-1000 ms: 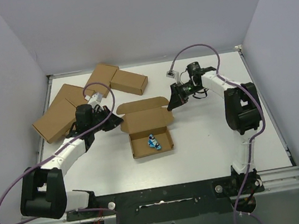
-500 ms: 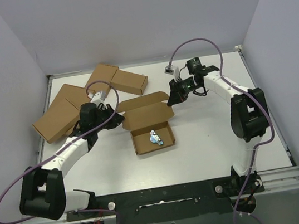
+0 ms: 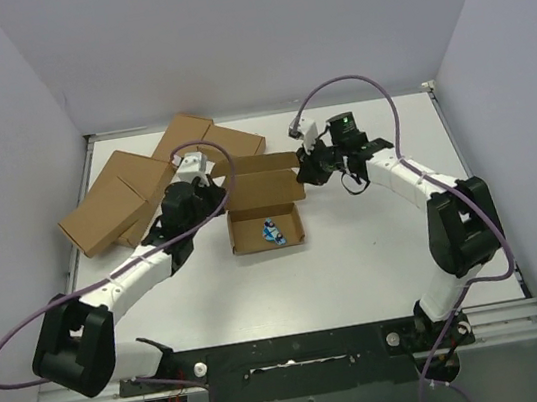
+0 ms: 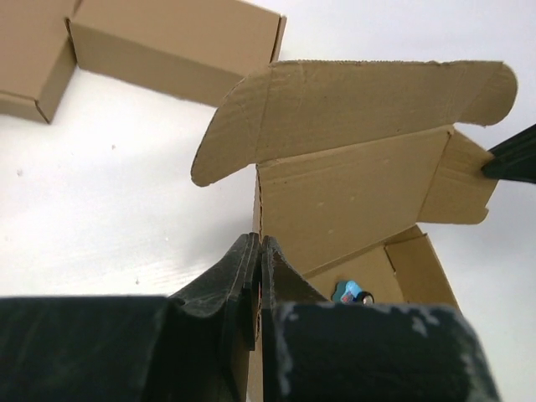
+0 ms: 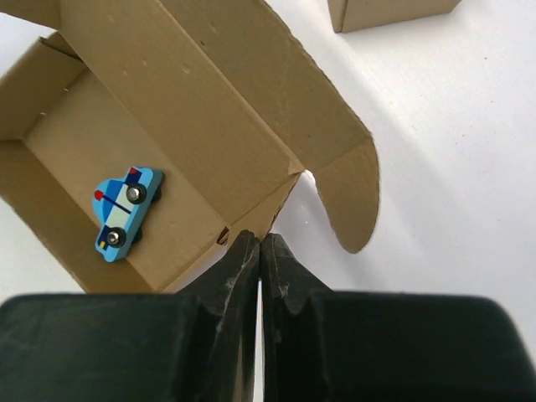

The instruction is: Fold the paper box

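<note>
Now, top view: noted paper box (image 3: 264, 202) at centre of frame on white table (image 3: 376, 245). Tray open upward, lid flap standing along far edge. Seen inside tray: small blue toy car (image 3: 271, 229), flat on tray floor, toward right half.

Left gripper (image 4: 257, 244): jaws closed. In left wrist view, strip of brown card visible between fingers, so logged as pinched on small end flap at left end of raised lid. In top view, placed just left of box.

Right gripper (image 5: 260, 243): jaws closed tight, tips pressed together at corner of box, bottom centre of right wrist view, just beside rounded side tab. Unable to tell whether any card caught between tips; only thin pale line seen there. In top view, placed at upper right corner of box, against end of lid.

Left wrist view: lid spread across upper half of frame, rounded at both ends; dark tip of other gripper touching small end flap at right edge of frame.

Upper left of top view: cluster of four closed brown cartons (image 3: 121, 198), nearest one close behind lid, contact not resolvable.
</note>
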`<action>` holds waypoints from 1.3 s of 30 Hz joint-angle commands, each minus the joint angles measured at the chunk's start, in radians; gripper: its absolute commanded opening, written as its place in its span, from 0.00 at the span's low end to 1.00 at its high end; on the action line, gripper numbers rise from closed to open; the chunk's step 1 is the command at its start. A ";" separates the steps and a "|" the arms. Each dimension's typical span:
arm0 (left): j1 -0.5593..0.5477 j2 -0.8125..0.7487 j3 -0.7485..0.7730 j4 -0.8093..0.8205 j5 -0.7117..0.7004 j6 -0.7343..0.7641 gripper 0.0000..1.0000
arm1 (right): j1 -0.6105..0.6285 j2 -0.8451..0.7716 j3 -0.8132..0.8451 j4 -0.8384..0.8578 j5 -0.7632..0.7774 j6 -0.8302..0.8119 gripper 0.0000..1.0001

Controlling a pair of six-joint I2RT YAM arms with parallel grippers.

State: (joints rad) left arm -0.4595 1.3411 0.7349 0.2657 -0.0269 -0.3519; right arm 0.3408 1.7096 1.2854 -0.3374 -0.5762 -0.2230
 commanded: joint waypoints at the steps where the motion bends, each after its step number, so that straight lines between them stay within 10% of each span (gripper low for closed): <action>1: -0.084 0.032 -0.001 0.241 -0.186 0.118 0.00 | 0.053 -0.060 -0.050 0.201 0.128 0.029 0.00; 39: -0.139 0.196 -0.129 0.558 -0.299 0.108 0.00 | 0.259 -0.061 -0.160 0.514 0.584 0.056 0.00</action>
State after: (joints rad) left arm -0.5812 1.5364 0.6136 0.7467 -0.3729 -0.1886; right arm 0.5732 1.6672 1.1347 0.0624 -0.0074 -0.2199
